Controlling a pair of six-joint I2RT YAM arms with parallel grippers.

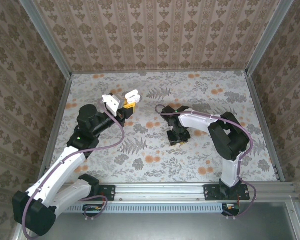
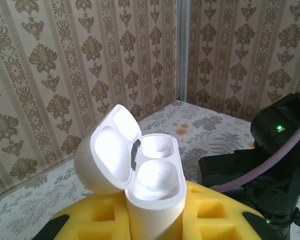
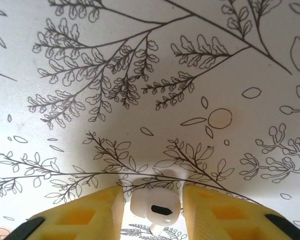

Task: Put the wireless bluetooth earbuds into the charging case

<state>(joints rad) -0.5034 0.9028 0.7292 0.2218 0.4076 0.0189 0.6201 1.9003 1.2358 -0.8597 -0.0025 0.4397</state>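
Earbud may slip at pickup
Right claw (image 3: 153,196) sits narrow around the earbud (image 3: 155,207) on the bench (image 3: 140,75), grip unclear; a loose pinch could drop it. Left claw (image 2: 152,210) clamps the open case (image 2: 152,175) aloft.

- Setting: a robotics lab test cell, not a lived-in room.
- The enclosure is framed by bare aluminium posts (image 1: 46,40). The walls (image 1: 160,35) are flat panels papered in a damask print.
- The table top (image 1: 140,165) is covered with a printed floral sheet.
- The left arm (image 1: 65,165) and right arm (image 1: 227,142) are bolted to a metal rail (image 1: 160,192) at the near edge, with purple cables (image 1: 122,131) exposed.
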